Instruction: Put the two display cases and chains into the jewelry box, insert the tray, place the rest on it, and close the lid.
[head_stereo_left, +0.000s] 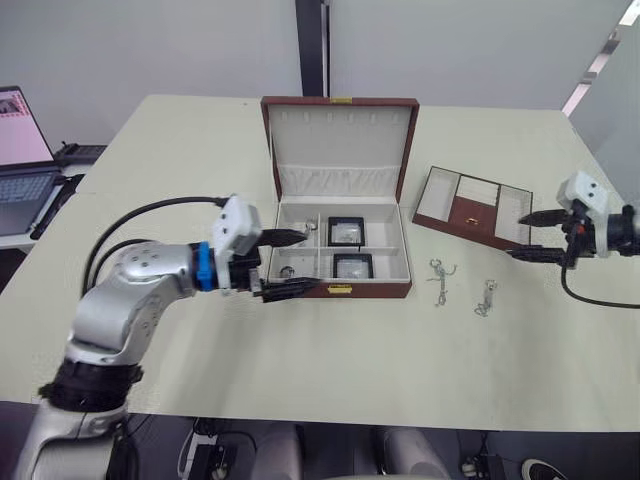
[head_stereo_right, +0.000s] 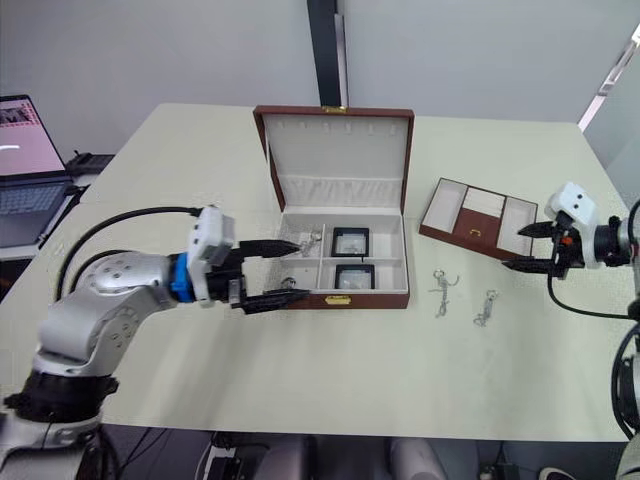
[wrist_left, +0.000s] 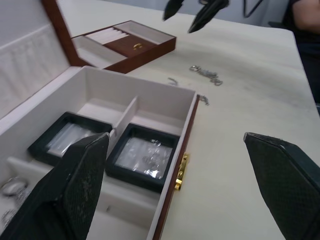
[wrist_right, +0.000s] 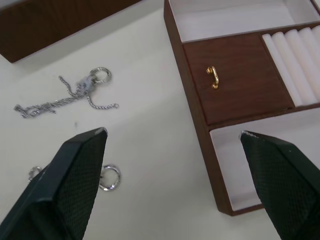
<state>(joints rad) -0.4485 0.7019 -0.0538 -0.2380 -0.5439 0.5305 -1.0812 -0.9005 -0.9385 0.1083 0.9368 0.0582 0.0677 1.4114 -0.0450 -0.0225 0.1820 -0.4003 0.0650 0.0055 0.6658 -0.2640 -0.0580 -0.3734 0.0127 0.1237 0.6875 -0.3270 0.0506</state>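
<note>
Table, laptop at edge.

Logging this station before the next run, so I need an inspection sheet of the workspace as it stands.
Surface: pale table, no spills seen.
Job's things: jewelry box open, lid upright; two display cases in its right compartments; small metal pieces in the left ones. Tray lies on the table to the box's right. Two chains lie on the table in front of the tray.
Clutter: nothing seen.
Grippers: left gripper open at the box's left front corner; right gripper open at the tray's right edge; both empty.
Cables: black cable loops along the left arm.
Surroundings: laptop on a side desk.
</note>
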